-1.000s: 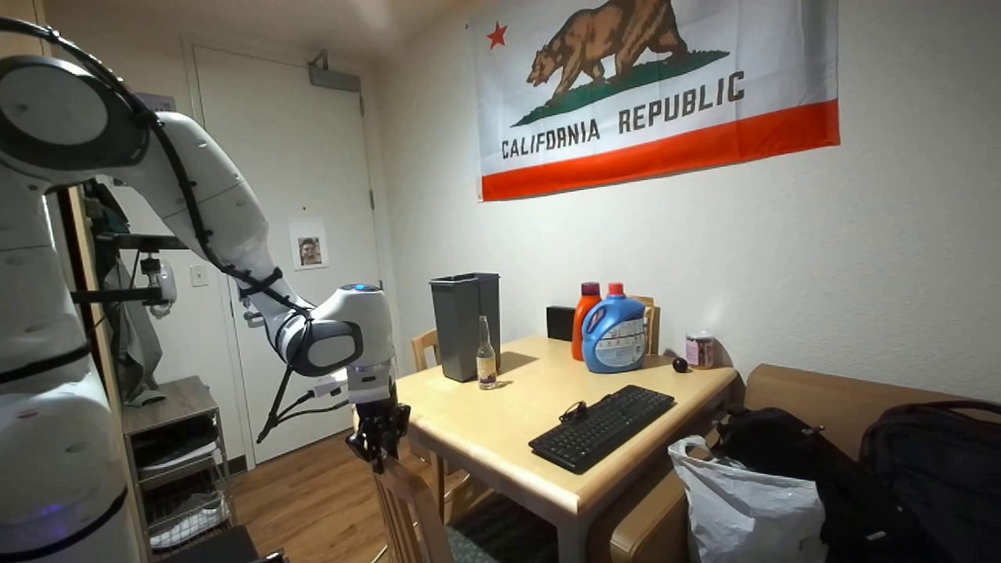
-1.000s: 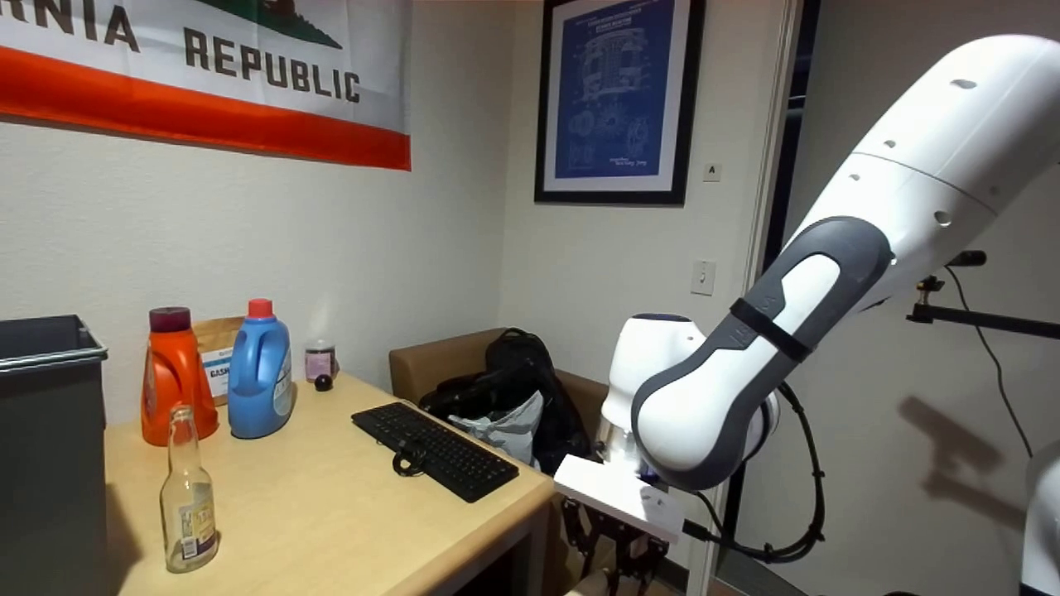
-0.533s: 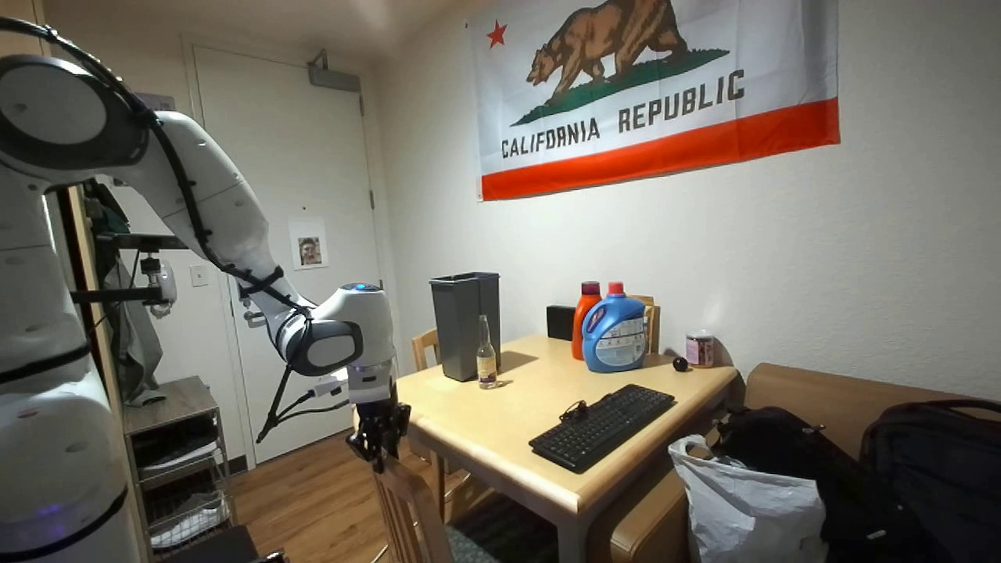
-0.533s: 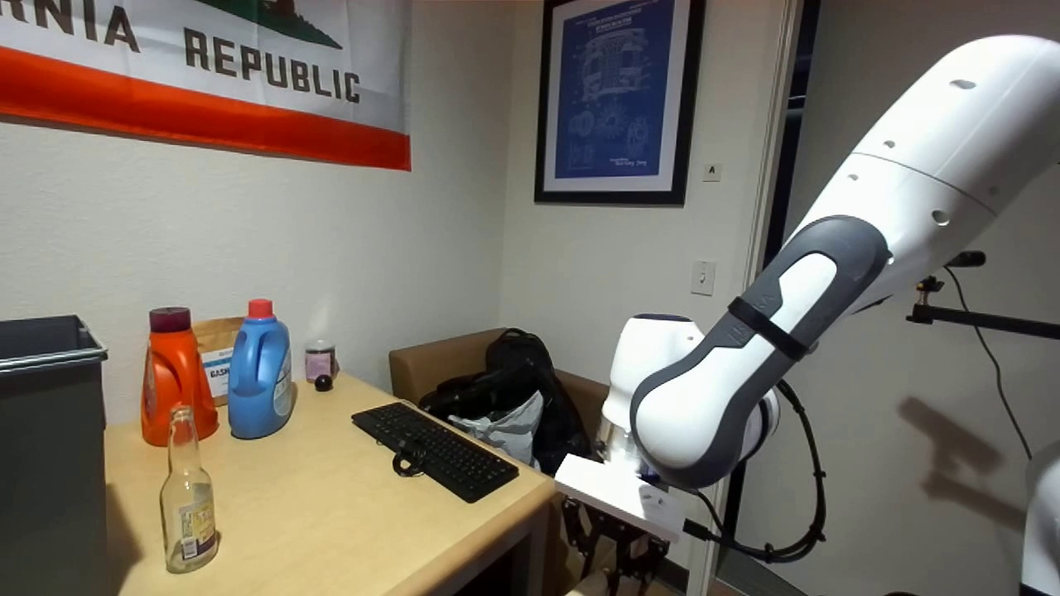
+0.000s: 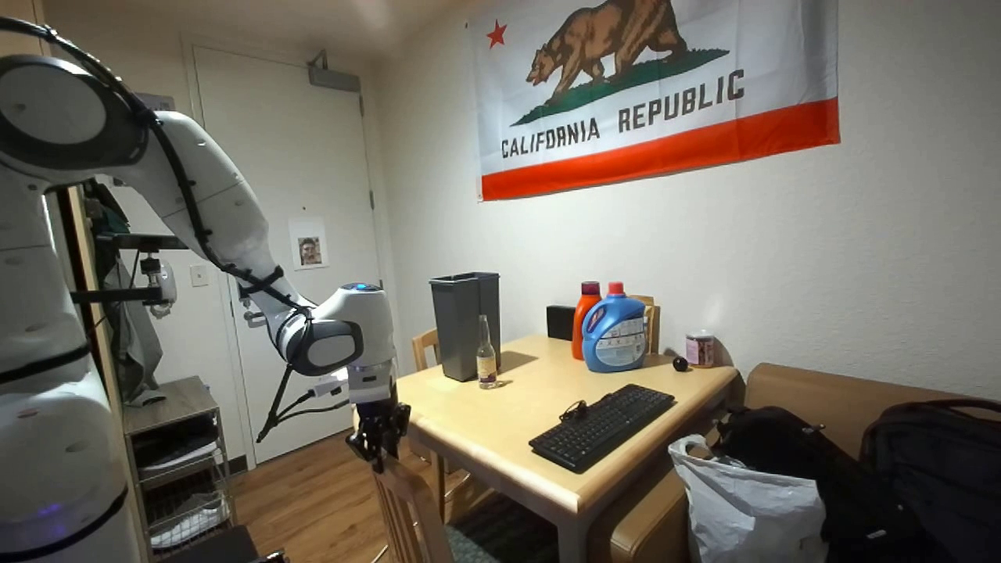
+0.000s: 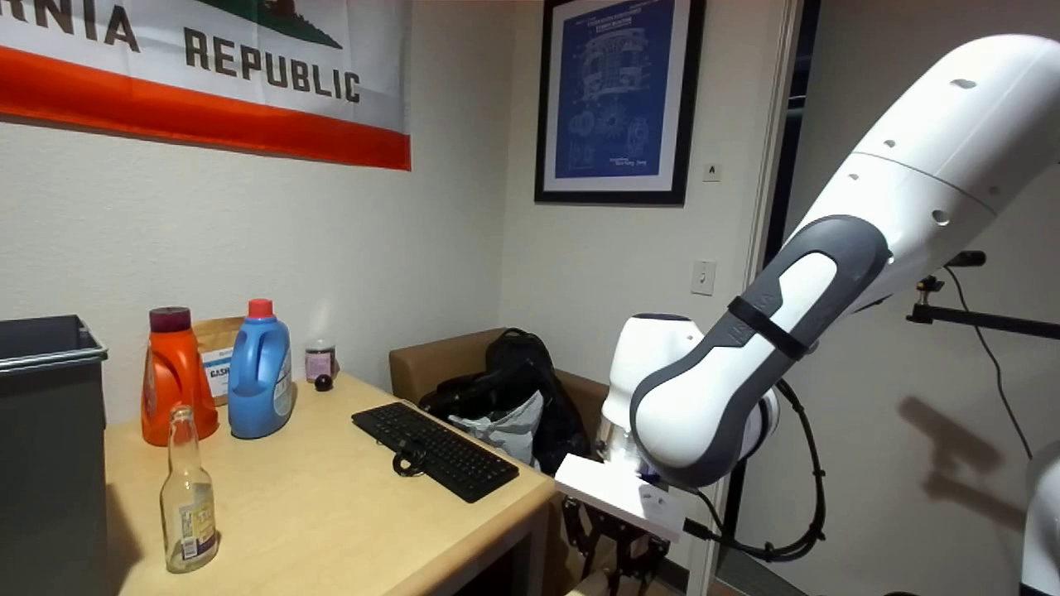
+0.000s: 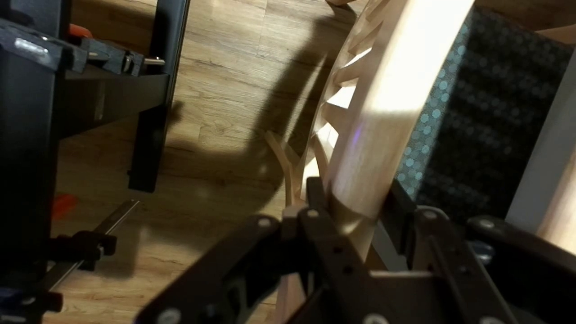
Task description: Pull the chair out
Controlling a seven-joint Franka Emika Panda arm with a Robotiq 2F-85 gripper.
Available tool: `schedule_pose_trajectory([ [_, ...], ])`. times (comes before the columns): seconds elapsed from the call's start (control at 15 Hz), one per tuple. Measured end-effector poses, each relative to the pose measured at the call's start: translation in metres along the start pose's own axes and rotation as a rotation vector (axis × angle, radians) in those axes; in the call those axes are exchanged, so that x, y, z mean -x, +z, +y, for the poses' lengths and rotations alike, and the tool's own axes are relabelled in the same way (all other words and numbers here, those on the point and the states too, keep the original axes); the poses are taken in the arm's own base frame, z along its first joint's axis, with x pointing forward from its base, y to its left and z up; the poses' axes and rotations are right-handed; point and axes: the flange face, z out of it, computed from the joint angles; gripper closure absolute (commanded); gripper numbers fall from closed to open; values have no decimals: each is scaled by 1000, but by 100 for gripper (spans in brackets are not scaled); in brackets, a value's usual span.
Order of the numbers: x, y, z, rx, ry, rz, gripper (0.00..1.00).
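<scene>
Gripper [image 7: 355,202] is clamped on the chair [image 5: 410,508]: fingers [image 7: 316,191] one on each side of the top rail [image 7: 396,85] in the wrist view. Chair is right under the tool, slats [image 7: 335,116] running below the rail, dark patterned seat [image 7: 481,108] on the side toward the light wooden desk [image 5: 469,422]. Desk edge is just beside the tool. White arm [image 5: 223,203] slopes down to the gripper in both exterior views. On the desk top, out from the gripper: black keyboard [image 5: 602,430], clear glass bottle [image 5: 486,363] standing upright, tall grey bins [image 5: 456,328] just beside the bottle. Farther across, toward the wall [image 5: 782,250]: orange jug [image 5: 579,328] and blue jug [image 5: 618,336] side by side, then a small jar [image 5: 700,349] with a black ball [image 5: 679,364] next to it. On the opposite side of the tool from the seat, in the wrist view, black frame [image 7: 150,103] over the wood floor [image 7: 220,99], apart from the fingers. Farther from the tool: brown bench [image 5: 813,395] with black bags [image 5: 844,461] and a white plastic bag [image 5: 755,504]. Second wooden chair [image 5: 425,348] behind the bins, well apart from the gripper. Well above tool level: CALIFORNIA REPUBLIC flag [image 5: 665,156], plus a framed blue poster [image 6: 617,99] in an exterior view
</scene>
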Motion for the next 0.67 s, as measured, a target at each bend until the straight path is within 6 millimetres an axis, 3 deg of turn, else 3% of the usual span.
schedule_pose_trajectory([
  [0.13,0,0,0,0,-2,1,89],
  [0.2,0,0,0,1,-6,3,39],
  [0.33,1,0,0,2,-11,5,33],
  [0.53,2,3,3,37,-54,15,8],
  [0.67,4,5,5,61,-89,26,0],
])
